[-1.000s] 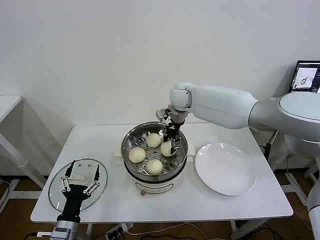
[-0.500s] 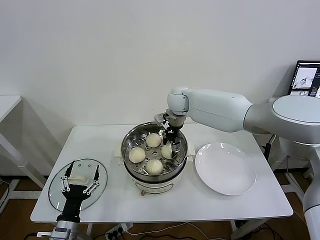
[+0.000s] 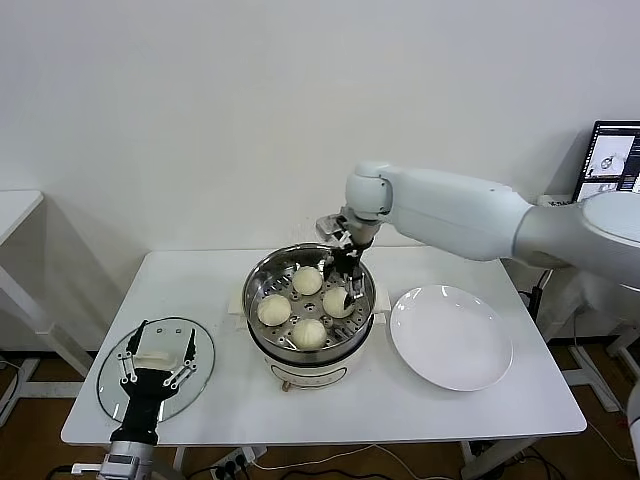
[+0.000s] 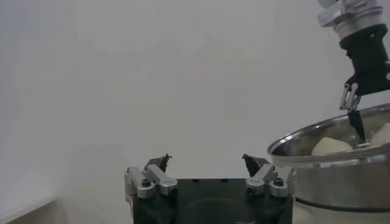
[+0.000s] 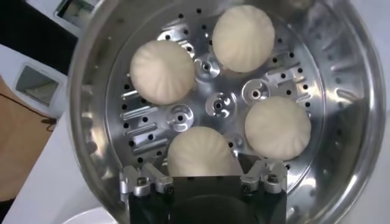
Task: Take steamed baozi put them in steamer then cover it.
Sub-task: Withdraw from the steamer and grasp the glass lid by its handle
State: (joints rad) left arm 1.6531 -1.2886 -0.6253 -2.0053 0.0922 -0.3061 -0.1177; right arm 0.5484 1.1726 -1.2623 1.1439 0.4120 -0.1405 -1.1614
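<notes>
The steel steamer (image 3: 262, 275) stands on its white base at mid-table, with several cream baozi on its perforated floor (image 5: 219, 105). My right gripper (image 3: 345, 290) reaches down inside the steamer's right side. Its jaws are open on either side of the nearest baozi (image 5: 201, 152), which rests on the floor. The others lie around it (image 5: 162, 72) (image 5: 243, 38) (image 5: 277, 128). The glass cover (image 3: 120, 385) lies flat at the table's front left corner. My left gripper (image 3: 157, 372) hovers open over its white handle (image 3: 152, 353).
An empty white plate (image 3: 450, 337) sits right of the steamer. A laptop screen (image 3: 612, 153) shows at the far right, beyond the table. A second white table (image 3: 15, 210) stands off to the left.
My right gripper has opened and let go of the baozi, which now lies in the steamer. The right arm has shifted slightly. The left arm has not moved.
</notes>
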